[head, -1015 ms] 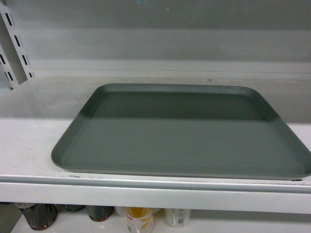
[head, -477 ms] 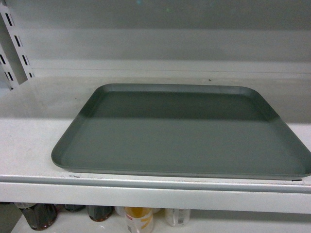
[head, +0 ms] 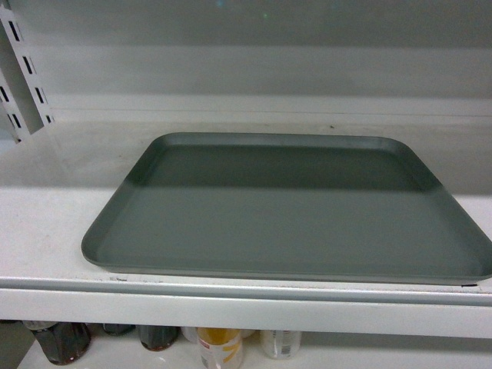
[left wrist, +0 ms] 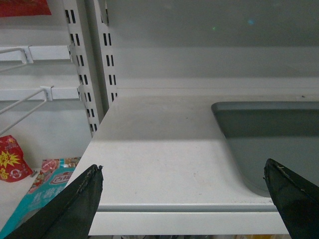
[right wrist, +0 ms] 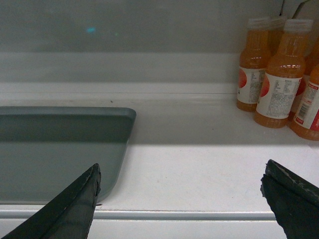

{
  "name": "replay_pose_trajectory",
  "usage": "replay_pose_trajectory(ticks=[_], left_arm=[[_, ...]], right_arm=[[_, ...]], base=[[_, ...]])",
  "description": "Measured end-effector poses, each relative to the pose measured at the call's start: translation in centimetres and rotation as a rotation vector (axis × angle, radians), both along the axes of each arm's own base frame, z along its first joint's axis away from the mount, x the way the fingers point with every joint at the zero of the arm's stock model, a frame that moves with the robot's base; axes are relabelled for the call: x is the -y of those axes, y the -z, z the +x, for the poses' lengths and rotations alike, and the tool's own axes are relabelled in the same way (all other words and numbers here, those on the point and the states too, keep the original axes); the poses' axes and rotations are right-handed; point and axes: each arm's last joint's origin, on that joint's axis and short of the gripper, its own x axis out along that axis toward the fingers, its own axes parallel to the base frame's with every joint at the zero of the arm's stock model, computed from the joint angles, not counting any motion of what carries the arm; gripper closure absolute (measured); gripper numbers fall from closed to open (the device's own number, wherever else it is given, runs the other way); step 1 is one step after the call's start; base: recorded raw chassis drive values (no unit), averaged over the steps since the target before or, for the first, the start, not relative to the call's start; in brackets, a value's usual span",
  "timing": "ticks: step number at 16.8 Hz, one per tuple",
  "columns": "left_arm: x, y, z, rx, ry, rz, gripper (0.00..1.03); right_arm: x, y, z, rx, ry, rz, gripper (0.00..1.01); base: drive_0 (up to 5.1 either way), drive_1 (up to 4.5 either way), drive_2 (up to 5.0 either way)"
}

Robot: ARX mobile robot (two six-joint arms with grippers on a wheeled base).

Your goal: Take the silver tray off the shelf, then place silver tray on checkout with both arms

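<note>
The silver tray [head: 286, 207] lies flat on the white shelf [head: 46, 231], its front rim near the shelf's lip. Neither gripper shows in the head view. In the left wrist view my left gripper [left wrist: 183, 172] is open before the shelf lip, left of the silver tray's [left wrist: 271, 134] left end, its right finger [left wrist: 291, 191] over the tray's front corner. My right gripper [right wrist: 180, 172] is open too, right of the silver tray's [right wrist: 55, 149] right end, its left finger [right wrist: 75, 204] by the near corner. Both hold nothing. The checkout is out of view.
Orange juice bottles [right wrist: 279, 74] stand at the shelf's back right. Slotted white uprights [left wrist: 92, 64] rise on the left, with wire racks [left wrist: 25, 99] and snack packets [left wrist: 35, 189] beyond. Bottles and cans [head: 219, 347] sit on the shelf below.
</note>
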Motion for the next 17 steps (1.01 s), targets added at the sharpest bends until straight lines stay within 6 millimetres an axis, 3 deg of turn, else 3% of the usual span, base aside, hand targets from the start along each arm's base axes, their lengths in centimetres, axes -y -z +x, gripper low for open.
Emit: replay_pose_trajectory(ticks=[2,4,5,8,11,15,17], left_arm=[[0.0,0.0,0.0,0.0,0.0,0.0,0.05],[0.4,-0.2,0.1,-0.261,-0.066,0.04,0.05],[0.8,-0.8,0.4,-0.285,-0.057,0.054,0.05],[1.6,-2.8,1.0,-0.183,-0.012,0.031,0.05],[2.0,-2.3,3.7,-0.2,0.047,0.004,0.05],[2.2,-0.9,8.7,-0.25,0.099,-0.01,0.05],[2.3,-1.2,11.4,-0.241,0.099,-0.008,0.05]], right_arm=[[0.0,0.0,0.0,0.0,0.0,0.0,0.03],[0.1,0.5,0.4,-0.116,-0.052,0.076,0.03],[0.2,0.6,0.9,-0.149,-0.069,0.114,0.03],[0.5,-0.6,2.7,-0.1,-0.134,0.119,0.03],[0.6,-1.0,5.2,-0.111,-0.162,0.104,0.03],[-1.1,-0.7,7.9,-0.212,-0.261,0.124,0.03],[-2.0,-0.8,8.9,-0.252,-0.282,0.153,0.03]], base=[[0.0,0.0,0.0],[0.0,0.0,0.0],[0.0,0.0,0.0],[0.0,0.0,0.0],[0.0,0.0,0.0],[0.0,0.0,0.0],[0.0,0.0,0.0]])
